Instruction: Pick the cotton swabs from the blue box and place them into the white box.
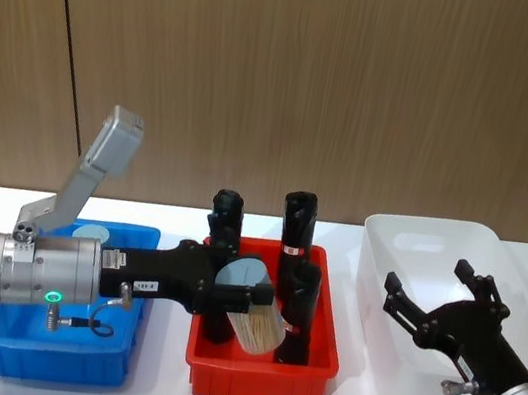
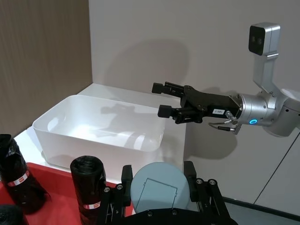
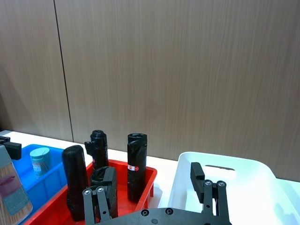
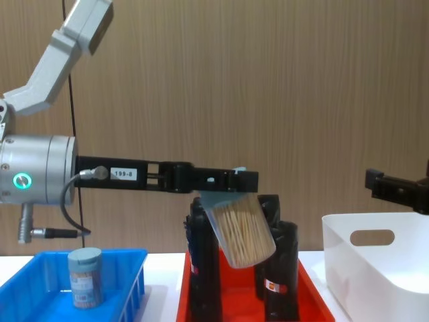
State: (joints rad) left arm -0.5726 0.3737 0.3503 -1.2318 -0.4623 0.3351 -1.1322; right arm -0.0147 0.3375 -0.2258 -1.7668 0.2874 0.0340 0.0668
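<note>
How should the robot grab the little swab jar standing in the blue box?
Probably from straight above, pinching the round sides just under the lid. The swab jar stands upright in the blue box, whose walls ring it. The left tool is busy, holding a second jar over the red crate.

The crate [image 1: 259, 379] stands between the blue box [image 1: 48, 364], left, and the white box [image 1: 431, 229].

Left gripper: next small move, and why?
Probably raise the left gripper straight up, with hardly any sideways shift. Its jaws are shut on the cotton swab jar, tilted above the red crate beside black cylinders; the white box lies beyond, with the open right gripper by it.
</note>
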